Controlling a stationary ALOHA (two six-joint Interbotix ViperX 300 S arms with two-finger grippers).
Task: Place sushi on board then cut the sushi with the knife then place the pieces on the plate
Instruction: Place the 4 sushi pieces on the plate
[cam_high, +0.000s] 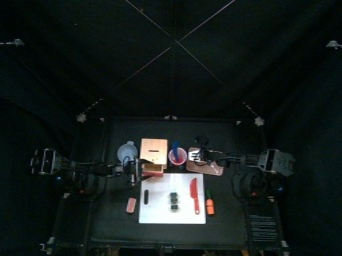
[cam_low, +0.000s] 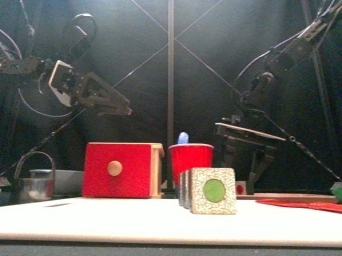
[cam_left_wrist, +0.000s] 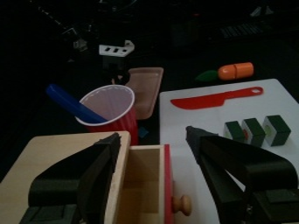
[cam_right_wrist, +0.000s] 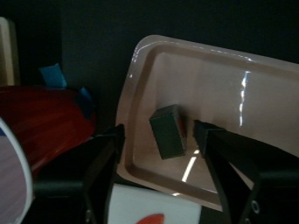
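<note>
The white cutting board (cam_high: 158, 212) lies flat on the counter, lower middle in the top view. On it is the sushi roll (cam_high: 175, 199): three dark green blocks in a row with small gaps between them, the end face speckled white with a green centre. The red toy knife (cam_high: 195, 192) lies flat just right of the roll, not touching it. One more dark green piece (cam_right_wrist: 167, 131) sits inside the pink tray (cam_right_wrist: 222, 79), a bit tilted.

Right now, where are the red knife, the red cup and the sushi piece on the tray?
red knife (cam_left_wrist: 216, 100), left wrist view, middle of the blade
red cup (cam_low: 191, 158), front view, middle of its front wall
sushi piece (cam_right_wrist: 170, 133), right wrist view, its dark side face
</note>
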